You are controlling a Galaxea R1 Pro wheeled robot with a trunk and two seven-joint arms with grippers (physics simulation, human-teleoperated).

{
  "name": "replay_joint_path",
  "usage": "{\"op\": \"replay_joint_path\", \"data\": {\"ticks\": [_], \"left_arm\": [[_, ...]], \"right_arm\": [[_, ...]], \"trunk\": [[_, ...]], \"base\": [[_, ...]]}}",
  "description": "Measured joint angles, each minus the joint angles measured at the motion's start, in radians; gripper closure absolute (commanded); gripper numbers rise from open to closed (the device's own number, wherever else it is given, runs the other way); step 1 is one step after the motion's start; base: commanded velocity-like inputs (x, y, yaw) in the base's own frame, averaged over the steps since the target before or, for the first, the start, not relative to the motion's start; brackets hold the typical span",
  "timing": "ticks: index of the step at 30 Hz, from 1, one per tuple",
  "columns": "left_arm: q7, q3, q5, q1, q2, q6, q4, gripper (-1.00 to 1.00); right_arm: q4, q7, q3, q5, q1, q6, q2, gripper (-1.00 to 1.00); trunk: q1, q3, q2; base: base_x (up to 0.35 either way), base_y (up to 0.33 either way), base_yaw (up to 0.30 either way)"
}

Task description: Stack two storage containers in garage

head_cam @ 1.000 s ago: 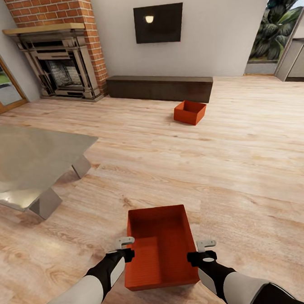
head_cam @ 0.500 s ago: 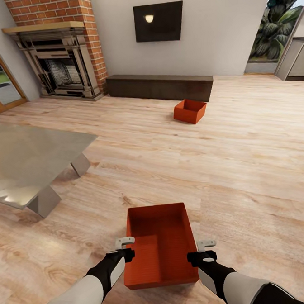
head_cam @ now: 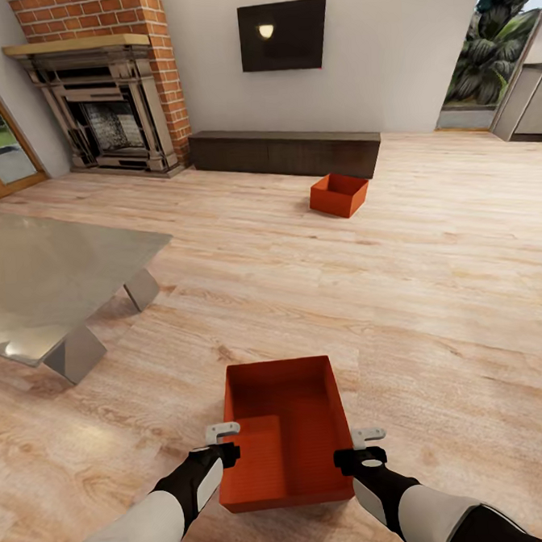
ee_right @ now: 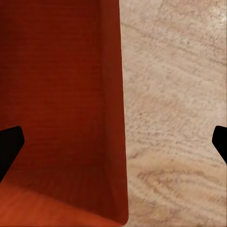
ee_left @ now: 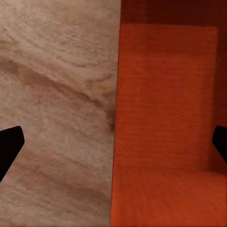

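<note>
Head view: the near storage container (head_cam: 284,432) is being approached on the wood-plank floor (head_cam: 434,292), with the left hand (head_cam: 222,438) and right hand (head_cam: 366,445) being positioned over its two long walls. The second container (head_cam: 339,195) is lying well apart, near the dark cabinet (head_cam: 287,153). In the wrist views each hand is being shown wide open, a wall edge between its fingertips (ee_left: 10,147), nothing held. A lopsided clamp is being risked, judging by the left wall sitting nearer one finger; the bin could tilt or slip on lifting. Such straddling is not being resolved from the head view.
</note>
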Motion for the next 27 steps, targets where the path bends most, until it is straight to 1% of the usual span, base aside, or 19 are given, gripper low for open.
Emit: {"op": "replay_joint_path", "data": {"ticks": [5, 14, 21, 27], "left_arm": [[0.000, -0.001, 0.000, 0.000, 0.000, 0.000, 0.000, -1.00], [-0.001, -0.001, -0.001, 0.000, 0.001, -0.006, 0.000, -1.00], [-0.002, -0.002, 0.000, 0.000, 0.002, -0.004, 0.000, -1.00], [-0.002, -0.003, -0.001, 0.000, 0.000, -0.008, 0.000, -1.00]], "right_arm": [[0.000, 0.000, 0.000, -0.001, 0.000, 0.000, 0.000, -1.00], [0.000, 0.000, 0.000, -0.002, 0.000, 0.000, 0.000, -1.00], [0.000, 0.000, 0.000, -0.002, 0.000, 0.000, 0.000, -1.00], [-0.001, 0.000, 0.000, -0.002, 0.000, 0.000, -0.001, -1.00]], "trunk": [[0.019, -0.016, -0.035], [0.019, -0.016, -0.035], [0.019, -0.016, -0.035], [0.019, -0.016, -0.035]], "base": [[0.000, 0.000, 0.000], [0.005, 0.000, 0.000], [0.208, 0.000, 0.000], [0.059, 0.000, 0.000]]}}
